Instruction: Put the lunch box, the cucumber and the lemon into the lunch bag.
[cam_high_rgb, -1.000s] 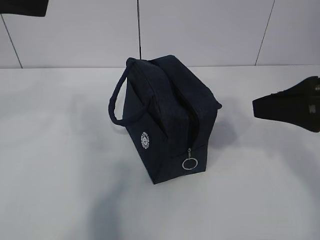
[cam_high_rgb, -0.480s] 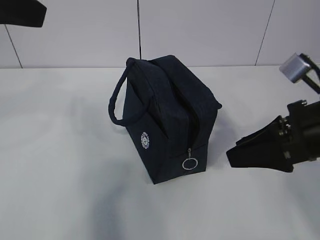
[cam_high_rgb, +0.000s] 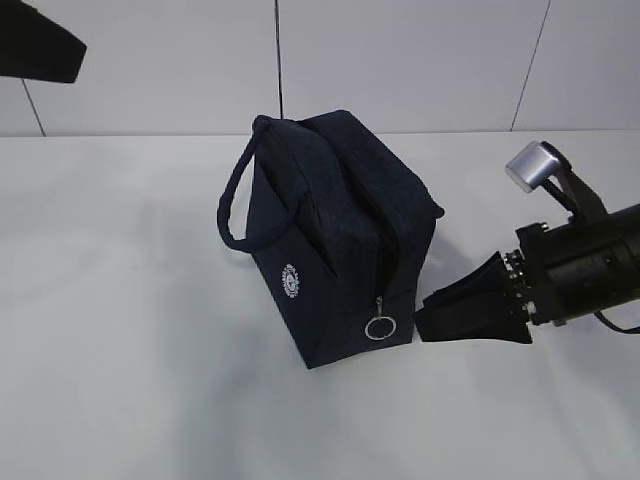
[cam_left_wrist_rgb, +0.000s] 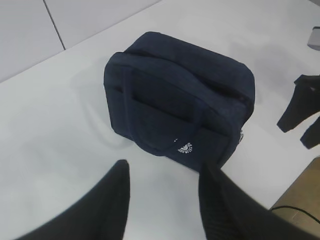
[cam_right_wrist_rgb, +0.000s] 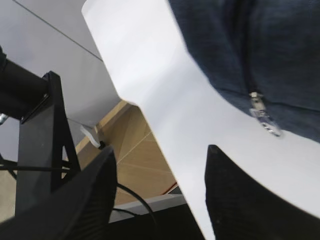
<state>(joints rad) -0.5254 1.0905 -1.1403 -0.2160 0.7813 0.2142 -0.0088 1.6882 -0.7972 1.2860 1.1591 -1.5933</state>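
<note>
The dark navy lunch bag (cam_high_rgb: 330, 235) stands on the white table with its zipper open. Its metal ring pull (cam_high_rgb: 379, 327) hangs at the near end and the white round logo (cam_high_rgb: 290, 281) faces front left. The bag also shows in the left wrist view (cam_left_wrist_rgb: 180, 95) and in the right wrist view (cam_right_wrist_rgb: 250, 45), where the pull (cam_right_wrist_rgb: 264, 116) is in sight. My right gripper (cam_high_rgb: 425, 318) is open and empty, low beside the bag's near right end, a little right of the ring pull. My left gripper (cam_left_wrist_rgb: 162, 175) is open and empty, high at the far left. The lunch box, cucumber and lemon are out of view.
The white table (cam_high_rgb: 130, 350) spreads around the bag, with a white panelled wall (cam_high_rgb: 400, 60) behind. The right wrist view shows the table's edge (cam_right_wrist_rgb: 150, 125), wooden floor (cam_right_wrist_rgb: 135, 150) and a black stand (cam_right_wrist_rgb: 45, 125) beyond it.
My right gripper has come in from the right and down toward the bag's near end by the ring pull. The left gripper has shifted slightly at the top left. The bag has not moved.
</note>
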